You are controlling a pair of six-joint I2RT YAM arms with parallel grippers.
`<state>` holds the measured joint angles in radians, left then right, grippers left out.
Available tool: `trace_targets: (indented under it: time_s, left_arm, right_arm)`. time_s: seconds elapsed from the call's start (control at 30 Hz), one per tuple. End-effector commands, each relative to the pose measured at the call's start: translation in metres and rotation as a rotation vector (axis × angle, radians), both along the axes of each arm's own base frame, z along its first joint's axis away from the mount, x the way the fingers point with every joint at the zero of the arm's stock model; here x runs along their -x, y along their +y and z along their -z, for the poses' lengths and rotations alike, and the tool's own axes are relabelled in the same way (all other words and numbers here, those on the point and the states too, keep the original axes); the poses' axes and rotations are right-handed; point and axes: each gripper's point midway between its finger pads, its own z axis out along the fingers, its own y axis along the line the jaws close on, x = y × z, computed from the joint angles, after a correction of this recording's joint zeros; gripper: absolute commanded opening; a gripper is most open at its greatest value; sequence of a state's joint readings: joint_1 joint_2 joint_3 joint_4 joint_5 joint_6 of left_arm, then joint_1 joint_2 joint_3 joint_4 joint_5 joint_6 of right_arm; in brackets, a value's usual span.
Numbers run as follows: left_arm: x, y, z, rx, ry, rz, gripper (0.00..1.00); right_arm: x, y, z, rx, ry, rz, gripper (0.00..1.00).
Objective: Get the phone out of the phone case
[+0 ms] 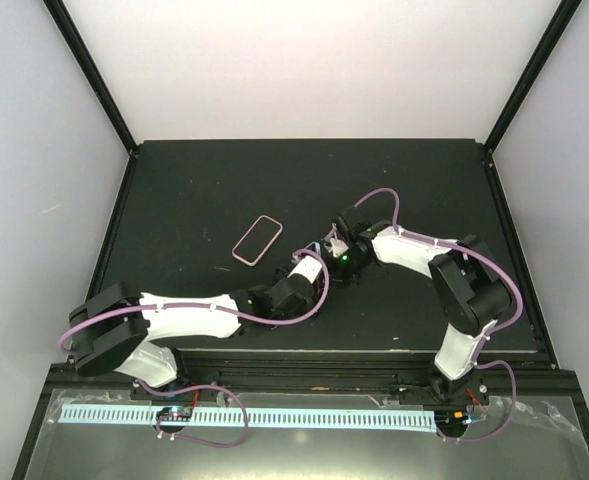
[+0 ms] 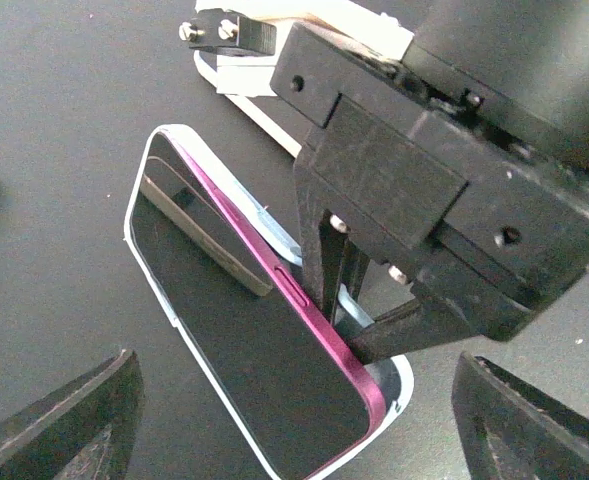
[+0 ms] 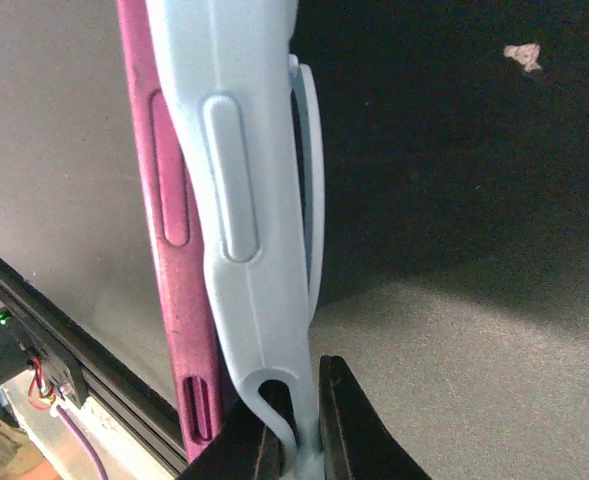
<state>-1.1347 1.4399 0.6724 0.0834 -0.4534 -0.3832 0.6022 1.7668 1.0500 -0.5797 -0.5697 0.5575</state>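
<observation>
Pink phone [image 2: 234, 340] with one long side lifted out of its pale case [image 3: 259, 200], near the middle of the table [image 1: 194, 190], right claw [image 3: 299, 430] pinched tight on the case edge, left claw [image 2: 294, 420] wide open above the phone, holding nothing

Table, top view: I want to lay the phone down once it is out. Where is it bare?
Bare: the strip of the table along its far edge, and the left side between the table edge and the pink-rimmed rectangle. Crowded: centre-right, where the left gripper and right gripper meet at the phone and its case.
</observation>
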Motion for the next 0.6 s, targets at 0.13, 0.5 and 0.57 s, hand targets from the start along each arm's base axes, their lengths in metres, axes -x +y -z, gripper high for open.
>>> trace_targets:
  time_s: [0.13, 0.5, 0.57]
  left_arm:
    - [0.001, -0.010, 0.000, 0.026, 0.034, 0.008, 0.71]
    - [-0.002, -0.012, 0.012, -0.046, 0.066, -0.003, 0.76]
    - [-0.005, -0.001, 0.011, -0.071, 0.045, -0.034, 0.76]
  right_arm:
    - [-0.009, 0.004, -0.005, -0.055, 0.036, 0.018, 0.01]
    - [-0.015, 0.002, -0.017, -0.092, 0.054, 0.040, 0.01]
    - [-0.017, 0.001, -0.020, -0.083, 0.044, 0.032, 0.01]
